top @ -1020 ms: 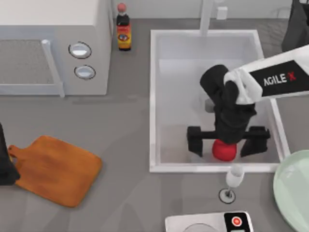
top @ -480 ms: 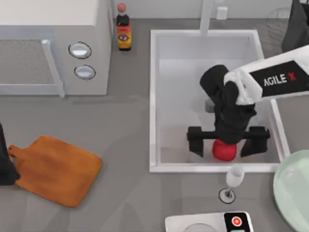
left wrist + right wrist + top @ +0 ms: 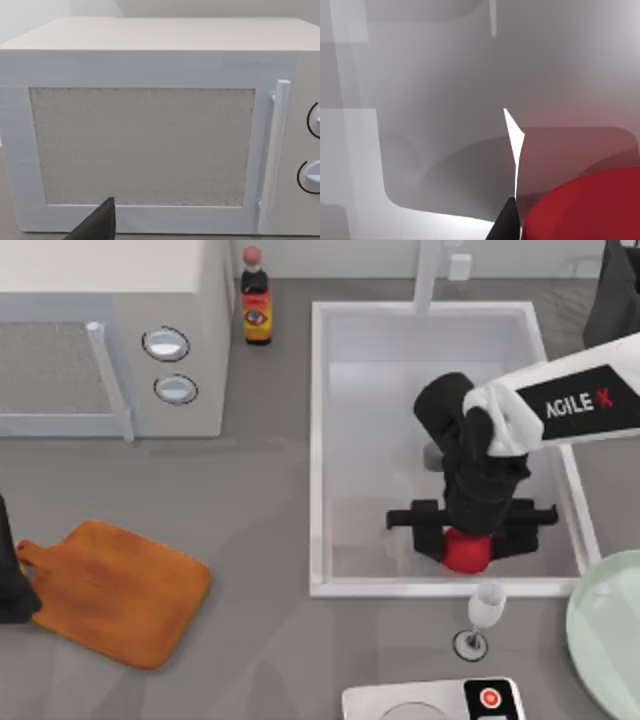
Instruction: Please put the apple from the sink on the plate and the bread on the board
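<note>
The red apple (image 3: 465, 553) lies in the white sink (image 3: 318, 440), near its front wall. My right gripper (image 3: 468, 540) points down over the fruit, its black fingers (image 3: 428, 535) pressed against both sides of it, shut on it. The right wrist view has the apple (image 3: 585, 210) close beside one fingertip (image 3: 506, 222). The mint-green plate (image 3: 605, 630) sits at the right edge. The wooden board (image 3: 115, 590) lies bare at the front left, next to my parked left gripper (image 3: 10, 585). The bread is out of view.
A white microwave (image 3: 110, 340) stands at the back left, with a sauce bottle (image 3: 256, 300) beside it. A wine glass (image 3: 485, 615) stands just in front of the sink, close to the apple. A white scale (image 3: 430, 702) sits at the front edge. The faucet (image 3: 428, 275) rises behind the basin.
The right gripper's fingers have drawn inward from a wide spread until they sit against the apple. The left arm has not moved.
</note>
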Available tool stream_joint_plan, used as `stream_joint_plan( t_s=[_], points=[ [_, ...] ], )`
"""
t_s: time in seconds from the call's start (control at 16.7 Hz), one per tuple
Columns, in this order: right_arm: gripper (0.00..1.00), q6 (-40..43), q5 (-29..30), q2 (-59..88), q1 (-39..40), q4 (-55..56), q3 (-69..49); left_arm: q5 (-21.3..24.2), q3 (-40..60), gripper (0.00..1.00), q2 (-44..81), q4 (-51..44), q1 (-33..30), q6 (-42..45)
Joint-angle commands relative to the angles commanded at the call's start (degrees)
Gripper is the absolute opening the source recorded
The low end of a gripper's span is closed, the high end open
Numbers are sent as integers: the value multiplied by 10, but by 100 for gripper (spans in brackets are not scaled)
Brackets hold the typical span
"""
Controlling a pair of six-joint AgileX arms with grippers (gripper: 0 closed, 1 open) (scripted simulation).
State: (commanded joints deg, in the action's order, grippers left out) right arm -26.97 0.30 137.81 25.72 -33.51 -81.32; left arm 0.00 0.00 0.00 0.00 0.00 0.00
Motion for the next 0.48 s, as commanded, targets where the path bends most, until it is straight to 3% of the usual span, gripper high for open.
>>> stream_joint_plan(
  t_s=[0.48],
  points=[
    [0, 0, 0, 0, 0, 0, 0, 0, 0, 100, 0, 0, 0, 0]
  ],
)
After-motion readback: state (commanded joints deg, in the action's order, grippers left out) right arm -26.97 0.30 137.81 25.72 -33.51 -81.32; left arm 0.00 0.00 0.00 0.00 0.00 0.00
